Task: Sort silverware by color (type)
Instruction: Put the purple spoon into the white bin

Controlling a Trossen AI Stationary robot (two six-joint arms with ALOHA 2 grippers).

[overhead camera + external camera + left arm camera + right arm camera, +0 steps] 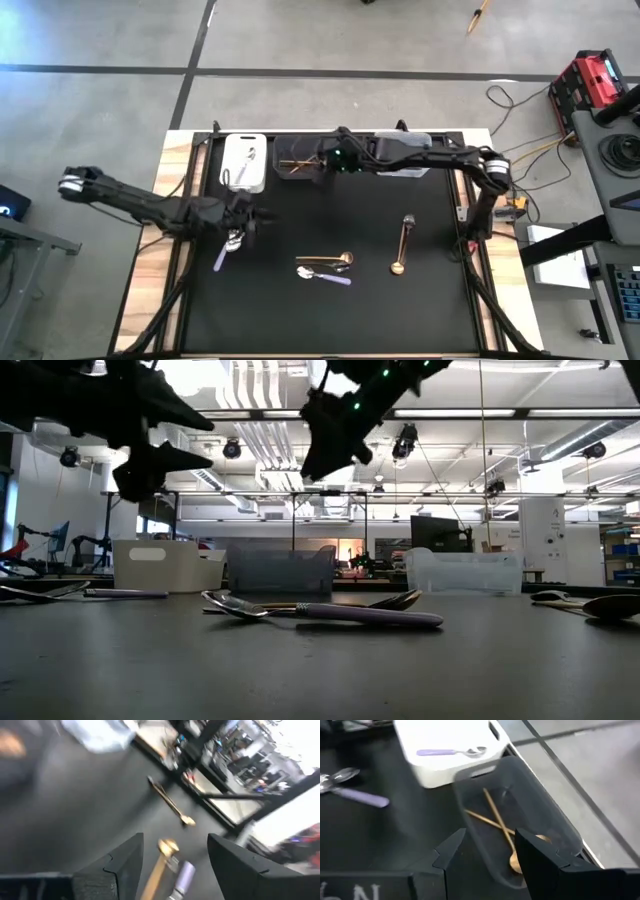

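Over the back edge of the mat, seen from above, my right gripper [318, 163] hangs at the dark bin [297, 160], fingers apart and empty, with gold pieces lying inside. My left gripper [250, 218] hovers open beside a purple-handled spoon [229, 247] on the mat. The white bin [244, 163] holds one purple-handled spoon; what the clear bin [412, 157] holds I cannot tell. Still loose are a gold spoon [330, 259] lying just beside another purple spoon [325, 274], and a long gold spoon [402, 245] well apart to the right.

From table height, both grippers hang clear of the surface, and the three bins stand in a row behind the loose spoons.

Past my left fingers [118, 865], which stand wide, I see the gold and purple pair close ahead and the long gold spoon [170, 803] farther off.

Past my right fingers [540, 855], also apart, two gold spoons [500, 825] lie crossed in the dark bin [540, 815], and a purple-handled spoon [451, 752] rests in the white bin [445, 767].

My judgement: the right is already above the bin and can swing away. The left should straddle the purple handle across its narrow width, settle low, then close, leaving the neighbouring gold spoon undisturbed.
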